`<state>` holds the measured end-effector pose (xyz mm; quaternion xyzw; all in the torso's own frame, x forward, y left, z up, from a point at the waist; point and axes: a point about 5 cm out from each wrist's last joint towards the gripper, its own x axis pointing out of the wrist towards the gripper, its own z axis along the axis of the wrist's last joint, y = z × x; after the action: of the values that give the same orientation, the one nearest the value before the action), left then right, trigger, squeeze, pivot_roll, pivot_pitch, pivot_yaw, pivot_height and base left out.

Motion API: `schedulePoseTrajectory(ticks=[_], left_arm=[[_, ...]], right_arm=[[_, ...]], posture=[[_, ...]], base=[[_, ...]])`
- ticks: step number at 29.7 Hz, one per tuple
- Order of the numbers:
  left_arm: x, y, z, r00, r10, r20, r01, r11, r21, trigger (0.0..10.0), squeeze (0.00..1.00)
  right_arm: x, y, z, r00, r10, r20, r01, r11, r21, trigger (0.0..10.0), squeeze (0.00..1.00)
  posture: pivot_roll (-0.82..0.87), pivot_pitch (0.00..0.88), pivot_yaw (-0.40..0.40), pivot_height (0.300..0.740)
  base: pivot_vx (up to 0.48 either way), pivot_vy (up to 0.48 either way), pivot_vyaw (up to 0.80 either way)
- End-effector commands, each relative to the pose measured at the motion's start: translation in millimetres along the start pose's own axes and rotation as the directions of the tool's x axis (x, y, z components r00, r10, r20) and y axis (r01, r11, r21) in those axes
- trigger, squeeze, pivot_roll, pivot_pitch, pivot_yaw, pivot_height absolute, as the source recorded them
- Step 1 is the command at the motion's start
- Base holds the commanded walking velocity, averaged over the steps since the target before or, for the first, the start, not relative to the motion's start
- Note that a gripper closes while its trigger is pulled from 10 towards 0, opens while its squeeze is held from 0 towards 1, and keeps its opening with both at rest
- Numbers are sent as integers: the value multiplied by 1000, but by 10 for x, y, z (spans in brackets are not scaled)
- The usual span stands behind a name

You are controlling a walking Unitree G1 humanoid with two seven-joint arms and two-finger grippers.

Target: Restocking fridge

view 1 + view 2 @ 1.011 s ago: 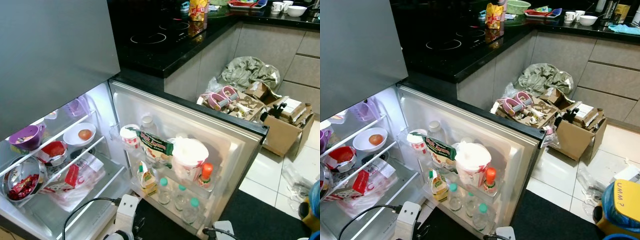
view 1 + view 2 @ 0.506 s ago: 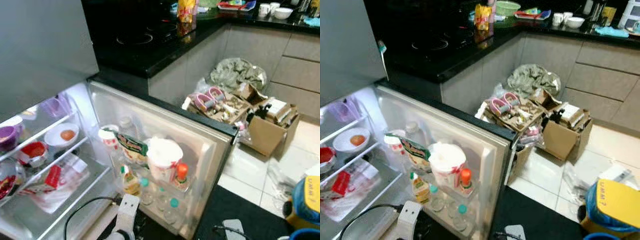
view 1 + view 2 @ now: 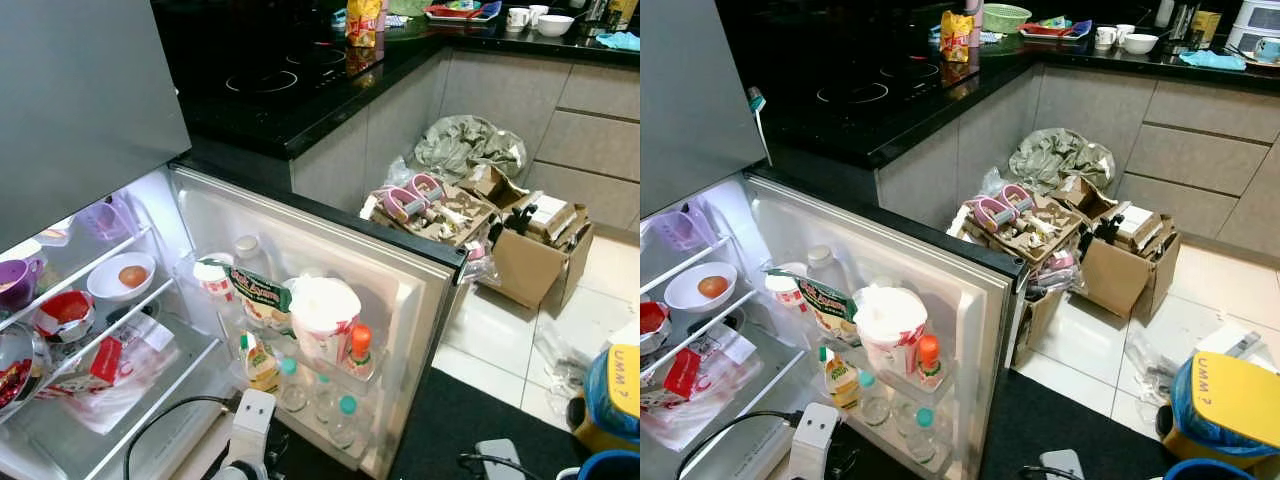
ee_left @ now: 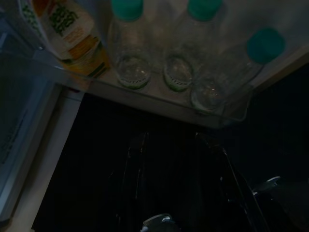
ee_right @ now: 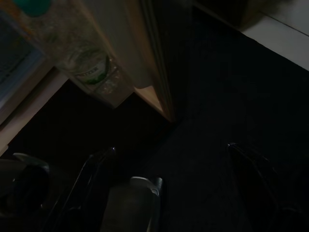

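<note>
1. The left pincer (image 4: 174,159) hangs low over a dark mat (image 3: 480,420) in front of the open fridge, its two black fingers apart and holding nothing. The right pincer (image 5: 178,164) hangs over the same mat beside the door's edge, its fingers wide apart and empty.
2. On the fridge shelves (image 3: 60,300) at the far left stand one purple cup (image 3: 12,278), one red bowl (image 3: 62,312), one white bowl with a brown egg (image 3: 122,280), one steel bowl (image 3: 12,362) and one clear bag (image 3: 120,375).
3. The fridge door (image 3: 420,300) stands open. Its upper rack holds one lidded cup (image 3: 215,278), one clear bottle (image 3: 248,255), one green packet (image 3: 258,292), one white tub (image 3: 325,315) and one orange-capped bottle (image 3: 360,350).
4. The lower rack holds one yellow carton (image 3: 260,358) and three green-capped bottles (image 4: 128,43).
5. On the floor to the right sit two cardboard boxes (image 3: 535,250) of clutter.
</note>
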<state>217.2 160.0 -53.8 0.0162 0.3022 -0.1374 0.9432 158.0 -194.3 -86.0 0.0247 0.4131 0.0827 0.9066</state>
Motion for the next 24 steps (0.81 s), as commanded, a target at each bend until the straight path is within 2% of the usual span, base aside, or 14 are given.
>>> schedulePoseTrajectory(ticks=[1, 8, 9, 10, 12, 18, 20, 21, 22, 24], left_arm=[[-21, 32, -32, 1000, 15, -10, -15, 1000, -12, 10000, 0], [-19, 26, -31, 1000, 12, -10, -13, 1000, -12, 10000, 0], [-15, 25, -33, 1000, 14, -16, -14, 1000, -15, 10000, 0], [-15, 25, -33, 1000, 14, -16, -14, 1000, -15, 10000, 0], [-10, 12, -24, 1000, 2, -13, -2, 1000, -4, 10000, 0], [-5, 4, -15, 1000, 3, -8, -3, 1000, -6, 10000, 0], [-3, -2, -9, 1000, -3, -5, 3, 1000, 2, 10000, 0], [-3, -2, -9, 1000, -3, -5, 3, 1000, 2, 10000, 0], [-2, -8, -9, 1000, -7, -6, 7, 1000, 6, 10000, 0], [-2, -10, -11, 1000, -8, -7, 8, 1000, 6, 10000, 0]], right_arm=[[-2, 20, -3, 1000, 9, 10, -9, 1000, -3, 10000, 0], [-20, 123, -115, 1000, 20, -1, -20, 1000, -2, 10000, 0], [-26, 220, -184, 999, 36, -12, -36, 999, -37, 10000, 0], [-26, 220, -184, 999, 36, -12, -36, 999, -37, 10000, 0], [-24, 338, -235, 998, 57, -19, -59, 996, -67, 10000, 0], [-34, 508, -321, 997, 69, -21, -71, 995, -68, 10000, 0], [-39, 654, -381, 997, 70, -24, -72, 996, -52, 10000, 0], [-39, 654, -381, 997, 70, -24, -72, 996, -52, 10000, 0], [-43, 785, -424, 997, 75, -28, -76, 996, -47, 10000, 0], [-48, 844, -443, 997, 78, -29, -79, 996, -47, 10000, 0]], posture=[[-85, 48, 5, 734], [-85, 47, 6, 734], [-86, 48, 7, 734], [-86, 48, 7, 734], [-86, 48, 7, 734], [-88, 47, 7, 734], [-88, 47, 7, 734], [-88, 47, 7, 734], [-87, 49, 5, 734], [-87, 49, 5, 734]], base=[[0, 0, 0], [0, 0, 0], [0, 0, 0], [0, 0, 0], [0, 0, 0], [0, 0, 0], [0, 0, 0], [0, 0, 0], [0, -352, 0], [0, -375, 0]])
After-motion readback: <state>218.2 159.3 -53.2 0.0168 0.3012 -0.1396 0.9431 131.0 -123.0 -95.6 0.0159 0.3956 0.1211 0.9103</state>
